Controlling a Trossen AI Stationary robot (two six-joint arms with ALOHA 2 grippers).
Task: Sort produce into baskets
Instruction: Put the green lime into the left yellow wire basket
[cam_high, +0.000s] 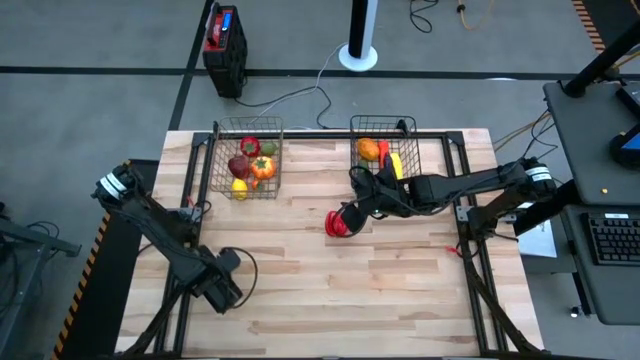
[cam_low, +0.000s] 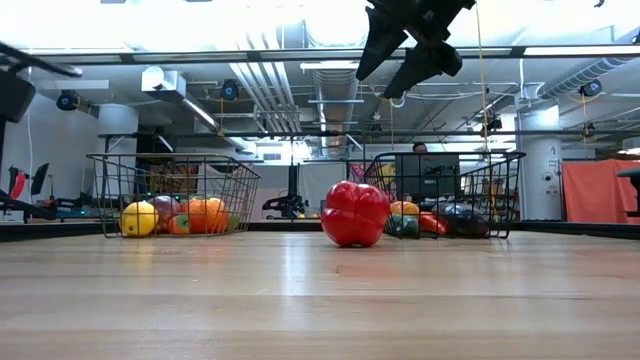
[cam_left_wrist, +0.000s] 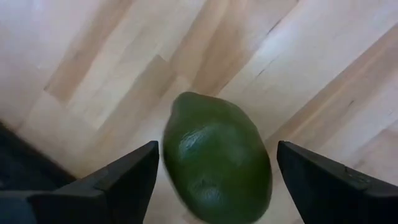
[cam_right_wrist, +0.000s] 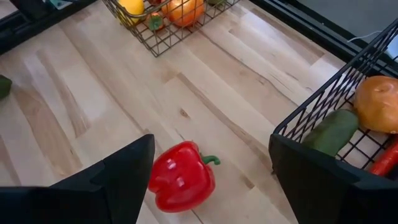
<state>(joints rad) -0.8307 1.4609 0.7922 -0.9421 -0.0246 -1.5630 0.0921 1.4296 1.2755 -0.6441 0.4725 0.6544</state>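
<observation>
A red bell pepper (cam_high: 340, 222) lies on its side on the wooden table, near the middle; it also shows in the low view (cam_low: 354, 213) and the right wrist view (cam_right_wrist: 181, 176). My right gripper (cam_high: 358, 195) is open and hangs well above the pepper (cam_low: 410, 50), touching nothing. My left gripper (cam_high: 228, 292) is open near the table's front left. Its fingers stand on either side of a green oval fruit (cam_left_wrist: 216, 158) that lies on the table. Two wire baskets stand at the far edge, the left one (cam_high: 215, 160) and the right one (cam_high: 412, 135), each holding several produce pieces.
A red-and-black box (cam_high: 224, 45) stands on the floor beyond the table. A dark frame rail (cam_high: 470, 230) runs along the table's right side. Bare wood lies between the two arms and toward the near edge (cam_high: 340, 300).
</observation>
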